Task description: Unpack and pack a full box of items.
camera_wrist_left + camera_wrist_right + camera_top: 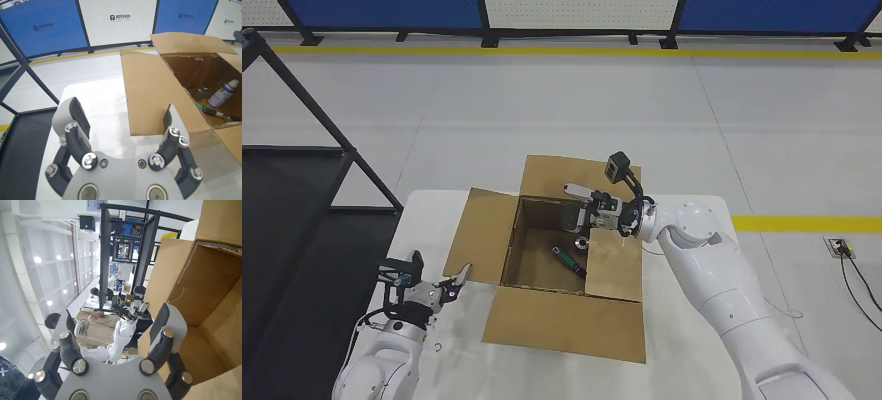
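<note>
Cardboard dominates this one: the box (562,320) sits open on the white table (432,215) with its flaps splayed; down on its floor are a spray can (223,94), a small metal cylinder (201,93) and a green-handled tool (570,262); with all three inside, the unpacking looks far from done. The right gripper (587,215) hangs over the opening near the far right side, fingers spread and empty; the walls crowd it there, and on a plunge a finger could snag the corrugated rim or a flap and drag the whole box along. The can stands upright; round and slick, it may well roll out of a careless pinch. The left gripper (121,104), likewise spread with nothing in it, sits just beside the left flap's corner; a nudge there could skew the box under the other arm.
</note>
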`<action>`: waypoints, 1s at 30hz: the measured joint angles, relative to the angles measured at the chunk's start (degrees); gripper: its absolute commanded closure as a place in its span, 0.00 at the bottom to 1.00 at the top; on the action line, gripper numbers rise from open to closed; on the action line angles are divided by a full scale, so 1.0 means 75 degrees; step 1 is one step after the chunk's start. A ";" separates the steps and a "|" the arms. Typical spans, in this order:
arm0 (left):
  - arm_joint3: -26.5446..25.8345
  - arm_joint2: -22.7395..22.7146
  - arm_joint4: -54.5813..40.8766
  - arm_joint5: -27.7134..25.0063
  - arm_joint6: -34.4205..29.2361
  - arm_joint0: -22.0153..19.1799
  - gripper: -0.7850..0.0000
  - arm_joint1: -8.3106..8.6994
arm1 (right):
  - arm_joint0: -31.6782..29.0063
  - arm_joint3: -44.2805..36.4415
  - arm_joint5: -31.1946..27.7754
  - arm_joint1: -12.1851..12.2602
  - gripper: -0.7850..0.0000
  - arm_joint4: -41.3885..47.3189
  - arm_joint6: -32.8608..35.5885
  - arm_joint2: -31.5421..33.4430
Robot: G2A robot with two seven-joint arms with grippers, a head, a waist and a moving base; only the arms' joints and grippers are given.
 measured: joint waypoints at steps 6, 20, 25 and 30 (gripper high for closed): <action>-0.0337 -0.0111 0.0004 -0.0007 0.0187 0.0190 0.00 0.0001 | 0.0017 0.0038 0.0046 -0.0011 0.00 0.0007 -0.0032 -0.0026; -0.1438 -0.0588 -0.0131 0.0004 0.0579 0.0901 0.00 0.0007 | 0.0058 -0.0128 0.0193 -0.0171 0.00 0.0015 -0.0649 -0.0308; -0.1441 -0.0702 -0.0241 -0.0017 0.0528 0.0908 0.00 0.0006 | 0.0083 -0.0189 0.0308 -0.0228 0.00 -0.0028 -0.0979 -0.0413; -0.1121 -0.0643 -0.0308 -0.0008 0.0378 0.0611 0.00 -0.0003 | 0.0082 -0.0186 0.0303 -0.0226 0.00 -0.0026 -0.0965 -0.0409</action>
